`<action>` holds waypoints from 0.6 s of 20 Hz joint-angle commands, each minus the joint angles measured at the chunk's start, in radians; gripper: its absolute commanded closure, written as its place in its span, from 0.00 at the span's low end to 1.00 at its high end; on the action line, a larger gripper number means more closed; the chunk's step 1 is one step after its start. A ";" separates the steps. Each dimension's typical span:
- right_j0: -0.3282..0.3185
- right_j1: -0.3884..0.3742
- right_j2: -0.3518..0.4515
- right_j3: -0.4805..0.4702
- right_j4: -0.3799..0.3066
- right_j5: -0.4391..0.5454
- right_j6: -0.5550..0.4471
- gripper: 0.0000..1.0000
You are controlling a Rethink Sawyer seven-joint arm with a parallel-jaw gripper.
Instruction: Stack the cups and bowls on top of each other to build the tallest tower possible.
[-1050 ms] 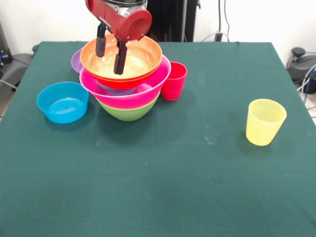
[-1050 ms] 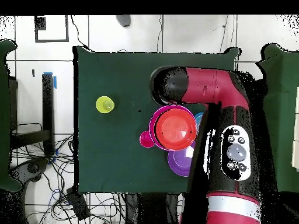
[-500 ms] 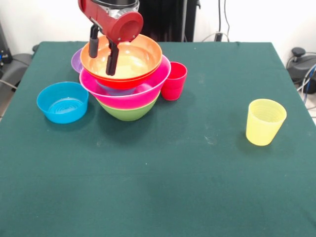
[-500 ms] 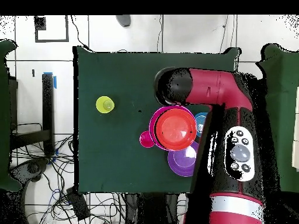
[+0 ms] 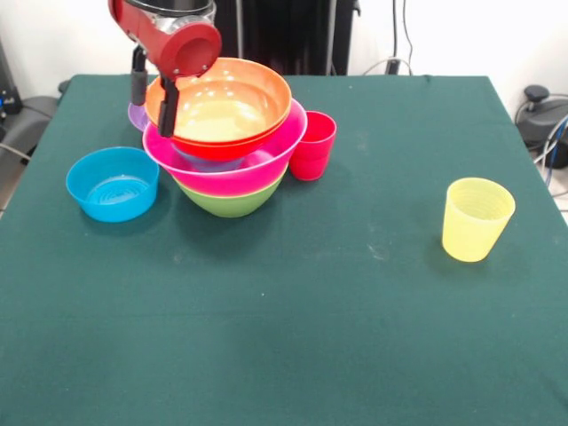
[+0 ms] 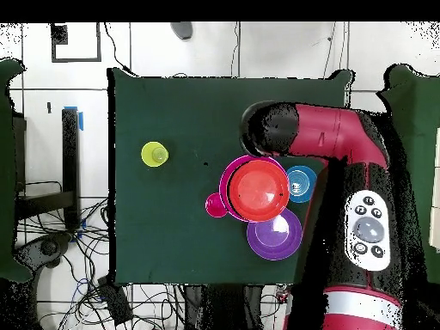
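— Where is the tower [image 5: 226,151]?
— On the green table [image 5: 355,293], orange bowl [image 5: 219,106] on top, red cup [image 5: 312,145] touching it.
— And the gripper [image 5: 152,90]?
— Over the orange bowl's rim, fingers [image 5: 167,106] spread, holding nothing.

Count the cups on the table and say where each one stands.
2. The red cup stands upright against the pink bowl in the tower, on its side away from the blue bowl. The yellow cup stands alone, far across the cloth. None appear hidden.
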 commanded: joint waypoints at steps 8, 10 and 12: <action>-0.026 0.070 0.055 0.054 -0.063 -0.107 -0.110 0.00; -0.025 0.086 0.051 0.054 -0.065 -0.127 -0.094 0.00; -0.018 0.106 0.040 0.053 -0.072 -0.145 -0.074 0.00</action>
